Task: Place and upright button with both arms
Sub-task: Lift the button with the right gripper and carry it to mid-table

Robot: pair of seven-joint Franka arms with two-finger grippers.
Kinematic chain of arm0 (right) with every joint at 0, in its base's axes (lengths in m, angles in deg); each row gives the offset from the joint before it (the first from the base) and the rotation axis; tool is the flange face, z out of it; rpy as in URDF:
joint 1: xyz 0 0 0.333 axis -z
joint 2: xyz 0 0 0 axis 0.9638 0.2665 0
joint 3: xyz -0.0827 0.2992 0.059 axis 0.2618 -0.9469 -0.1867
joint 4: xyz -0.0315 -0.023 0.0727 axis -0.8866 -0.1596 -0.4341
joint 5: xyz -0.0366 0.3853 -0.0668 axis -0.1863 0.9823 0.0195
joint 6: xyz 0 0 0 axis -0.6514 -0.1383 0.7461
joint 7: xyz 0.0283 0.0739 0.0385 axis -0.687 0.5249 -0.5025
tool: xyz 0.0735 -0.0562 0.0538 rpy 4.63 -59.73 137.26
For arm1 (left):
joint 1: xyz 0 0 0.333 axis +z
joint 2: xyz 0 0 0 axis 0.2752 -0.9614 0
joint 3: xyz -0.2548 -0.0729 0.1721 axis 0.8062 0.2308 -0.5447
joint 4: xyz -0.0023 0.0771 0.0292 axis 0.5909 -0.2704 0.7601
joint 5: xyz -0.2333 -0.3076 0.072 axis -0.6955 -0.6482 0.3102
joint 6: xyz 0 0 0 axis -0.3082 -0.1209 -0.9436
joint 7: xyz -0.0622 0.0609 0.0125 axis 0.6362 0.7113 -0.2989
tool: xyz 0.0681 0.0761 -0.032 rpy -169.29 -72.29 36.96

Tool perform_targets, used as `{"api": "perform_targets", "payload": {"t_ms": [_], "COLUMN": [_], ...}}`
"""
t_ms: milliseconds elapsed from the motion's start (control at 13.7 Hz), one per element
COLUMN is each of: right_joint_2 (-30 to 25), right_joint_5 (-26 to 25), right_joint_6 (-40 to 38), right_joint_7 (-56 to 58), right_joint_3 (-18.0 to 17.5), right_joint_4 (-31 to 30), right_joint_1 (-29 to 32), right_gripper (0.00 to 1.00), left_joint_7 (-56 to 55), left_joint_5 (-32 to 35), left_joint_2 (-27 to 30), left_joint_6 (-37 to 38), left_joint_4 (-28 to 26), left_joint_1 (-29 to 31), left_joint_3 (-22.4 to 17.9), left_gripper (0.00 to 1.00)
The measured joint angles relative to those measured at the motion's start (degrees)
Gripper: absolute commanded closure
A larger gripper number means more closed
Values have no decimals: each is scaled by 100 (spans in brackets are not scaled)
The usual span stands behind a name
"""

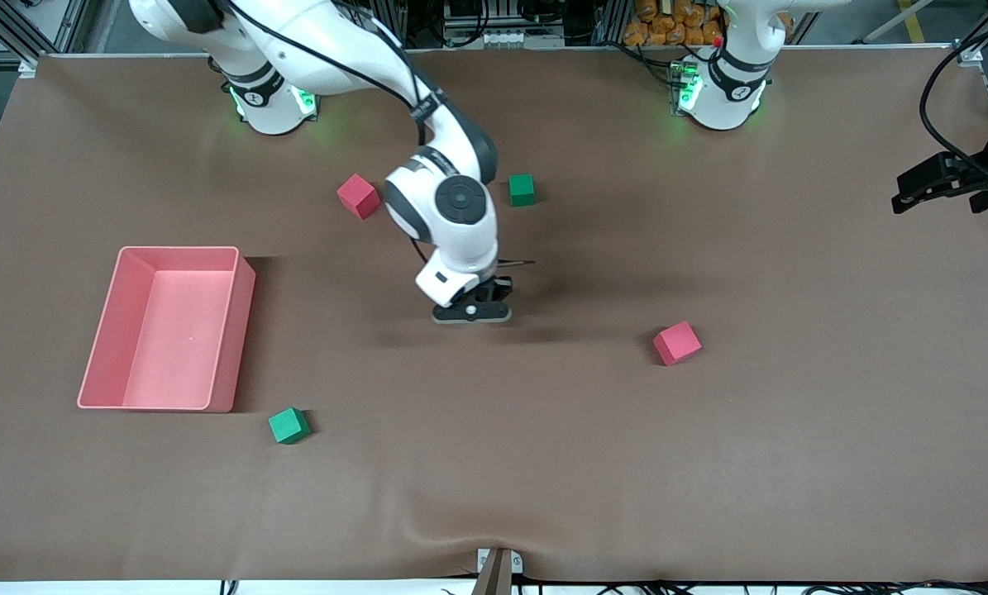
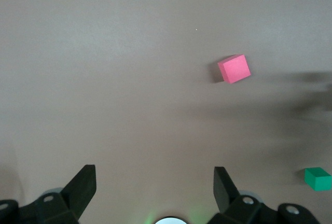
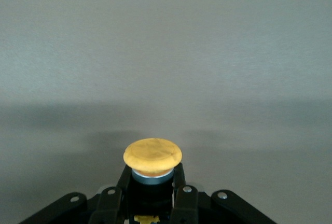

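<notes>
Right wrist view: right gripper (image 3: pixel 151 182) clamped on the button (image 3: pixel 152 157) by its body, orange cap facing out, low centre of frame over bare table (image 3: pixel 166 53), probably so it can be set down. Front view: left gripper (image 1: pixel 940 186) waits at right edge, fingers apart.

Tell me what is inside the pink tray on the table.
The pink tray shows only its bare pink floor; nothing lies in it. A thin strip of floor along the wall nearest the camera is hidden by that wall.
</notes>
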Motion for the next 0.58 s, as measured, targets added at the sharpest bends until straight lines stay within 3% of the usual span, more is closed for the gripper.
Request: {"api": "perform_targets", "payload": {"t_ms": [366, 439, 512, 585], "right_joint_2": [646, 787, 904, 991], "right_joint_5": [-14, -16, -19, -31], "right_joint_6": [680, 706, 712, 711], "right_joint_7": [-500, -532, -552, -575], "right_joint_3": [9, 9, 10, 15], "right_joint_4": [531, 652, 748, 820], "right_joint_1": [-136, -186, -243, -298], "right_gripper": [100, 89, 49, 0], "left_joint_7": [0, 0, 0, 0], "left_joint_5": [0, 0, 0, 0], "left_joint_2": [0, 0, 0, 0], "left_joint_6": [0, 0, 0, 0], "left_joint_4": [0, 0, 0, 0], "left_joint_1": [0, 0, 0, 0], "left_joint_3": [0, 0, 0, 0], "left_gripper": [0, 0, 0, 0]}}
